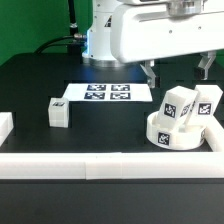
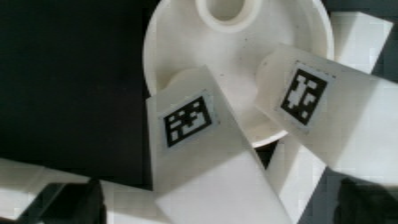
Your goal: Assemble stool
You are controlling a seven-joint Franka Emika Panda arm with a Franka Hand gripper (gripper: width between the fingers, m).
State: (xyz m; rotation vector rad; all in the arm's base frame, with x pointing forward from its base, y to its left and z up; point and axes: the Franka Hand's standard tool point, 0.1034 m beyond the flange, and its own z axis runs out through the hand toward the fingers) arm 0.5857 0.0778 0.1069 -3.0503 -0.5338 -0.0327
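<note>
From my station the gripper point(image 1: 178, 72) hangs over the corner of the bench point(image 1: 30, 85) where the near edge meets the exterior view's right edge. Its two dark fingers stand apart with nothing between them, so I read the claw as spread and holding nothing. The fingertips are above the parts, not touching them.

The round seat point(image 1: 180, 138) lies in that corner, just beside the near border rail point(image 1: 100, 162) and near the edge on the exterior view's right. That leaves it little room on those two sides. Two leg blocks rest on it, tilted. One leg block point(image 1: 177, 106) is on the side toward the bench middle, and the other leg block point(image 1: 208, 102) is on the side toward the exterior view's right edge. I cannot tell whether the two touch each other.

The open room is toward the exterior view's left. A loose leg block point(image 1: 59, 113) sits alone there, well apart from the seat. A short rail piece point(image 1: 4, 125) marks that edge. The marker board point(image 1: 105, 93) lies flat near the middle, toward the far edge, with bare black surface between it and the seat.

The wrist view gives me what the exterior view does not. It shows the seat point(image 2: 214, 45) from above with a hole near its rim, and both tagged blocks leaning across it: the nearer block point(image 2: 189, 122) and the farther block point(image 2: 306, 92). The shapes at the picture's low corners are too blurred to name. Only the exterior view shows the loose leg block and the finger spread.
</note>
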